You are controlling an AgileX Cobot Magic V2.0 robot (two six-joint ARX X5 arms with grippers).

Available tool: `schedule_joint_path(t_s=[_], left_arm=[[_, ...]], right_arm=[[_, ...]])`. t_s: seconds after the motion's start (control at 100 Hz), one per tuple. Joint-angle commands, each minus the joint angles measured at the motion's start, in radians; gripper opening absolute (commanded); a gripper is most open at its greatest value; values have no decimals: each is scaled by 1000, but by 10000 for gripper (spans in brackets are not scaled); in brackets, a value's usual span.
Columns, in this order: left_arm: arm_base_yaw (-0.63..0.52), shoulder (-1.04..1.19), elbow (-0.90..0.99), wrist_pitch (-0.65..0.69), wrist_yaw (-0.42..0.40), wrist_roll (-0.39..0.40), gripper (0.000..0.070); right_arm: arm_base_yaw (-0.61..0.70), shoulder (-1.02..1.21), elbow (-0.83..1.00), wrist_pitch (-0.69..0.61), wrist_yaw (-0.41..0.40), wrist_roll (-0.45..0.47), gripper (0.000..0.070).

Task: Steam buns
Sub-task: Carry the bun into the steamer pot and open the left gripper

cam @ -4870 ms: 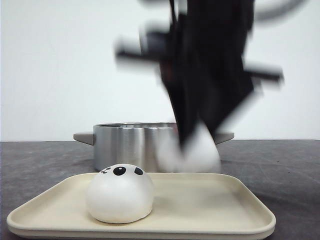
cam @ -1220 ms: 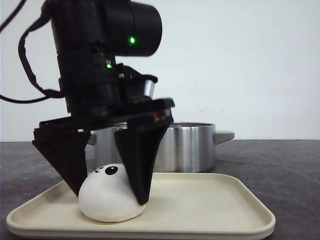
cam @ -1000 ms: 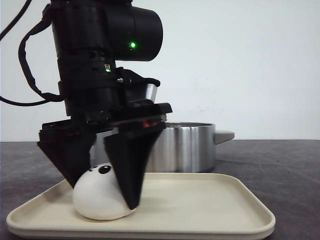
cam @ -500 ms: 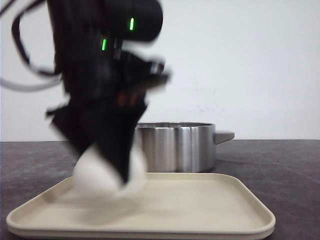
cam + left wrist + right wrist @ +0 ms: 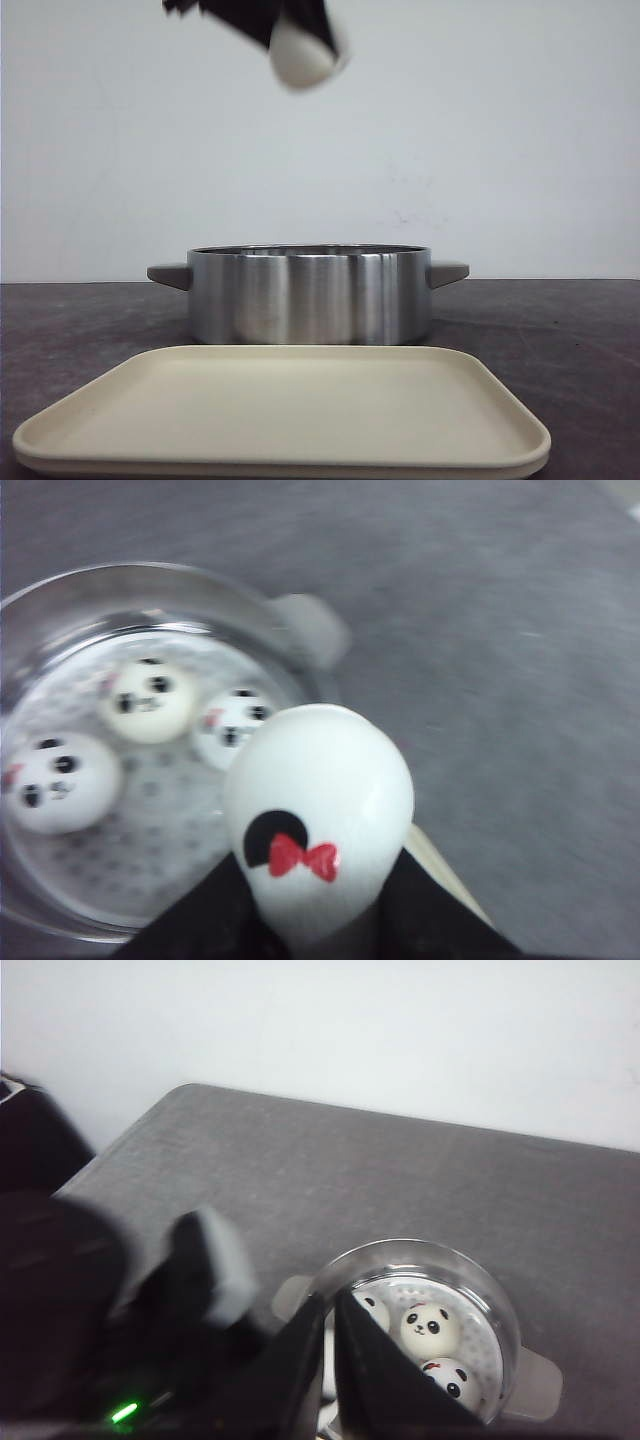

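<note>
Carrying is the step in hand: left gripper point(image 5: 315, 920) clamped on the last bun point(image 5: 318, 820) above the pot point(image 5: 308, 295), which next needs lowering beside three buns point(image 5: 147, 700).

Four panda buns total: three in the pot point(image 5: 40, 780) point(image 5: 148, 700) point(image 5: 232, 725), one held up point(image 5: 318, 810); one steel pot point(image 5: 308, 293) with two handles, one beige tray point(image 5: 285, 410), two hands, left point(image 5: 315, 920) and right point(image 5: 330, 1360).
</note>
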Motion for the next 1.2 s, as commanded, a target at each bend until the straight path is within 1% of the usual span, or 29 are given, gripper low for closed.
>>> schedule_joint_path(t_s=[0.0,0.19,0.3,0.43,0.45,0.49,0.6,0.63,0.65,0.67,0.78,0.84,0.89,0.93,0.98,1.11,1.19], left_arm=[[15,56,22,13,-2,8,0],[91,189,22,45,6,-84,0],[111,252,22,62,7,-110,0],[124,308,23,80,49,-138,4],[125,315,22,85,56,-143,20],[125,328,22,90,69,-158,91],[130,348,22,93,92,-175,390],[130,348,22,93,90,-175,445],[130,348,22,94,88,-174,466],[130,348,22,97,88,-174,479],[135,348,32,108,88,-175,480],[142,348,49,95,89,-178,495],[145,348,65,85,89,-179,547],[145,348,76,80,89,-179,609],[147,348,92,65,89,-179,650],[156,348,145,-3,88,-173,647],[161,335,184,-53,75,-174,631]], right_arm=[[19,10,16,12,1,15,11],[43,10,16,12,1,15,11],[47,10,16,11,2,15,11],[47,10,16,5,5,14,11],[47,10,16,4,7,14,11],[47,10,16,2,11,13,11],[47,10,16,-7,33,10,11],[47,10,16,-11,35,7,11],[47,10,16,-14,35,6,11],[47,10,16,-18,35,6,11],[47,10,16,-29,45,2,11],[47,10,16,-34,57,-7,11],[47,10,16,-42,58,-12,11],[47,10,16,-48,57,-12,11],[47,10,16,-54,57,-12,11],[47,10,15,-64,60,-12,11],[47,10,7,-80,96,-14,11]])
